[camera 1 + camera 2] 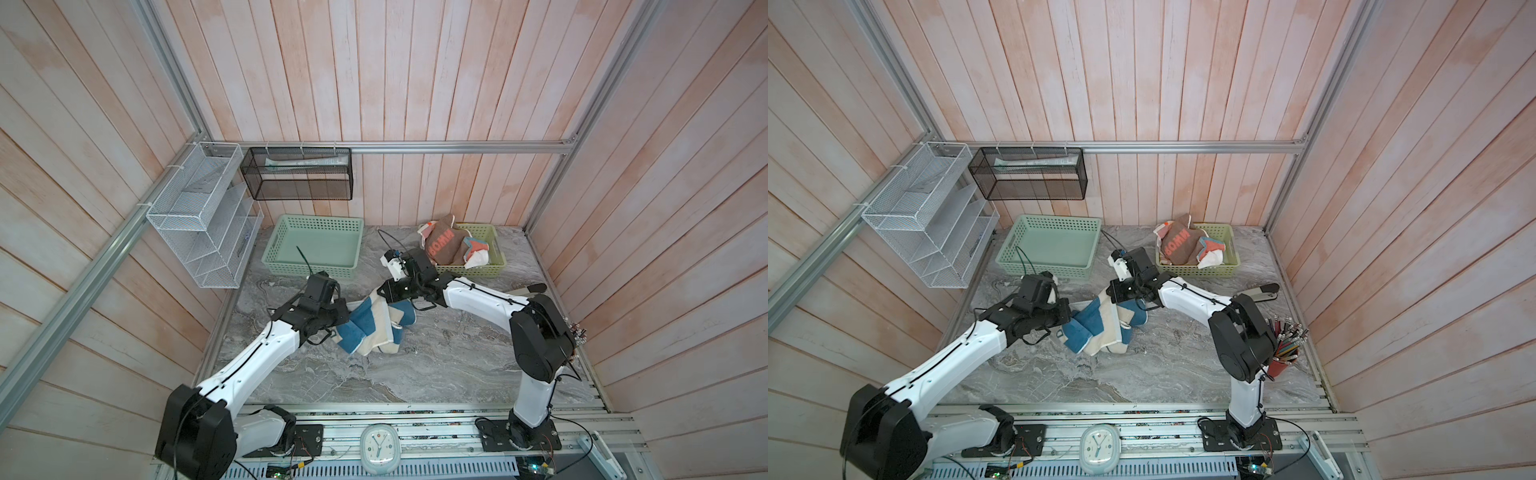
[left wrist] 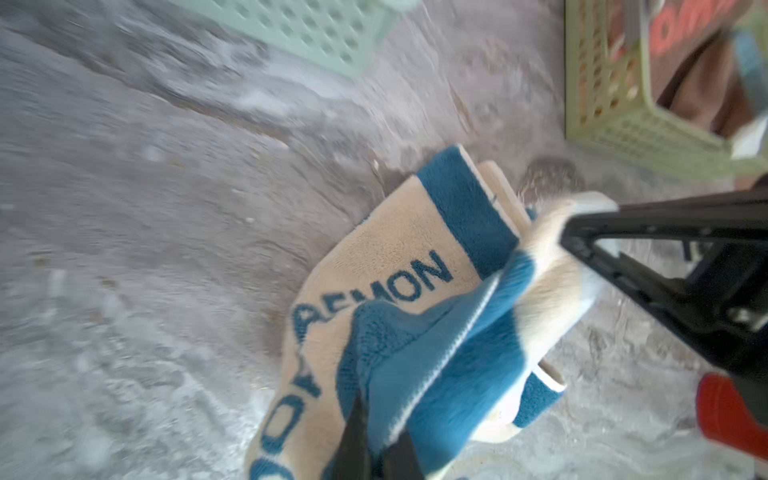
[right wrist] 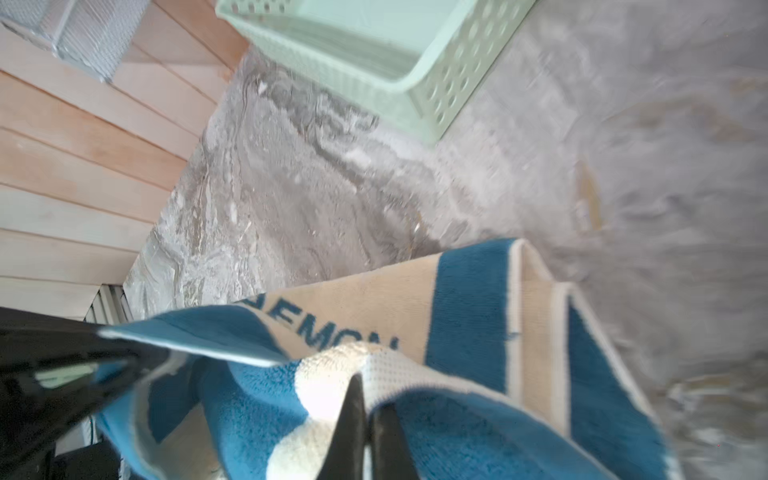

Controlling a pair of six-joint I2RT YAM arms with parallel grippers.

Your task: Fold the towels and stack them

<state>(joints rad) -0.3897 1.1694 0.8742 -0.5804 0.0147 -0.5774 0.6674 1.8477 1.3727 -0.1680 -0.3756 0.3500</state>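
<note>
1. The left claw (image 2: 376,449) was pressed together on a blue edge of the cream-and-blue towel (image 1: 376,328), with cloth caught between its black fingers.
2. The right claw (image 3: 368,399) pinched the same towel at a white-and-blue fold, on the end opposite the left claw.
3. The towel hung bunched between the two claws. It sagged below them, and its lower folds appeared to rest on the grey marbled table (image 1: 415,374). Blue letters reading "AEMON" showed on a cream panel just ahead of the left claw.
4. Just behind the right claw, toward the back wall, stood a yellow-green basket (image 1: 478,271) with the other towels heaped in it. A brown towel (image 1: 442,247) with coral letters lay on top, with a striped towel (image 1: 478,245) and a white towel (image 1: 476,259) beside it.
5. Behind the left claw sat a mint basket (image 1: 309,270), clear of the held towel.
</note>
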